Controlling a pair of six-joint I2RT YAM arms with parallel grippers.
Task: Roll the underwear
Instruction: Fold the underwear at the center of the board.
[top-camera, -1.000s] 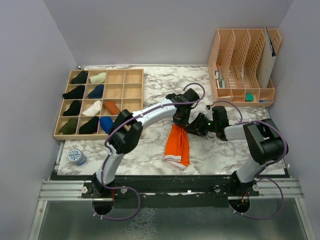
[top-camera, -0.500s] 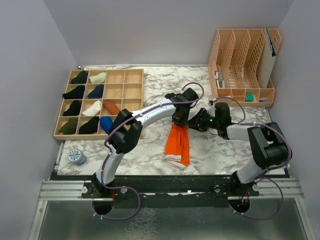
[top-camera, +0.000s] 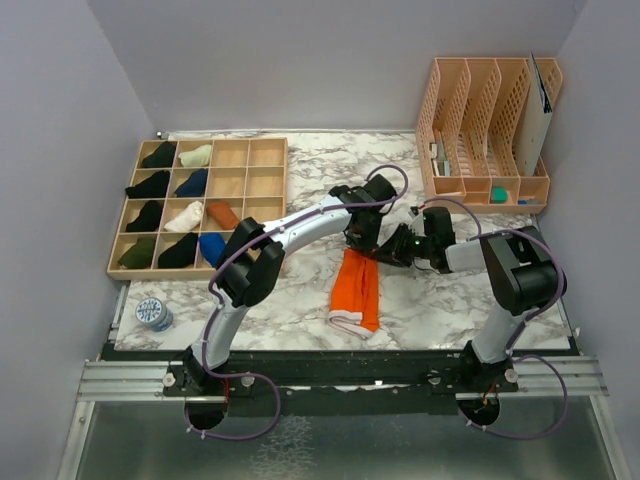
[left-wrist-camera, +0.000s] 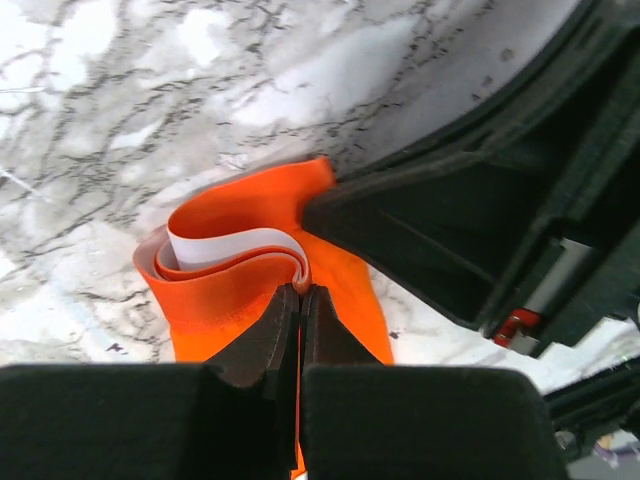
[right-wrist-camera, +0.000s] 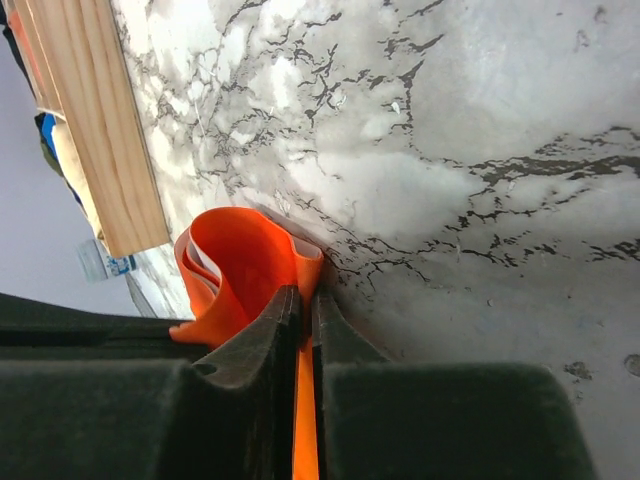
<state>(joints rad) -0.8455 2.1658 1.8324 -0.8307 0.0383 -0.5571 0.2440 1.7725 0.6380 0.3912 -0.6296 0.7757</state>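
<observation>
Jaws on both arms are pressed together on cloth; the left gripper (top-camera: 362, 240) and the right gripper (top-camera: 386, 250) each pinch the far end of the orange underwear (top-camera: 357, 292), the right one just beside the left; the wrist views show that end lifted and curled into a loose loop with a white layer inside, which looks like the start of a roll; the underwear lies about midway across the marble table (top-camera: 450, 305), its long axis running from the grippers back toward the arm bases, so the unrolled length lies flat from the fingertips toward the near edge and ends in a white-trimmed band; neither arm is nearer, since both hold the same end; in my judgement the roll must travel along that axis, toward the near edge; no lettering on the band can be read from here; the small blue-and-white round tin (top-camera: 153, 313) near the wooden tray (top-camera: 232, 139) carries a print too small to read
</observation>
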